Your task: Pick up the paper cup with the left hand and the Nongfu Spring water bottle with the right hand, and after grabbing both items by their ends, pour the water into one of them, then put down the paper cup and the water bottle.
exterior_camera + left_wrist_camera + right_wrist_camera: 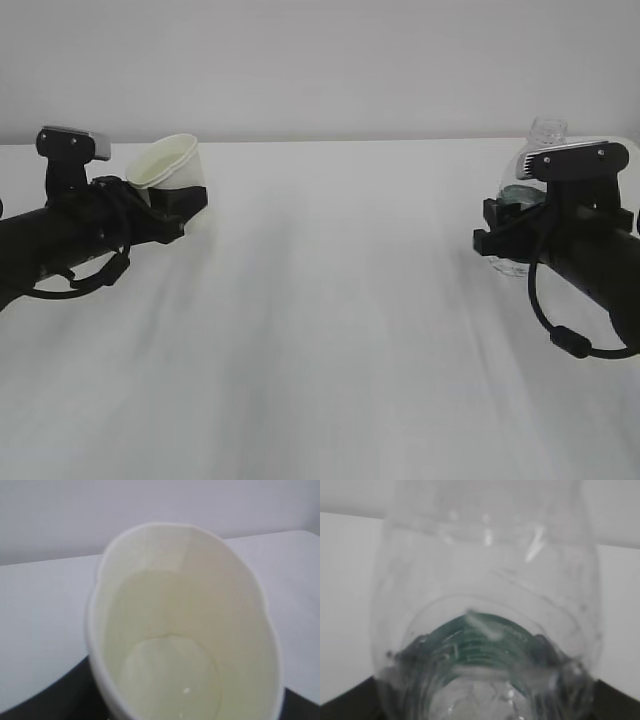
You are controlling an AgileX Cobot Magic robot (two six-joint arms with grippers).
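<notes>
Cup and bottle are each held in an end effector, well apart, above the white surface [320, 330].

The paper cup [172, 165] is clamped low on its wall by the left hand [180, 205], partly open around it, and is tilted with its mouth back toward the left arm; its rim looks squeezed oval in the left wrist view, so it is judged light, thin and easily crushed, best gripped gently near the stiffer base. The Nongfu Spring water bottle [535, 160] is gripped around its lower body by the right hand [510, 225], likewise partly open on it. Its clear ribbed plastic is judged smooth and yielding. How much water is inside cannot be told.
</notes>
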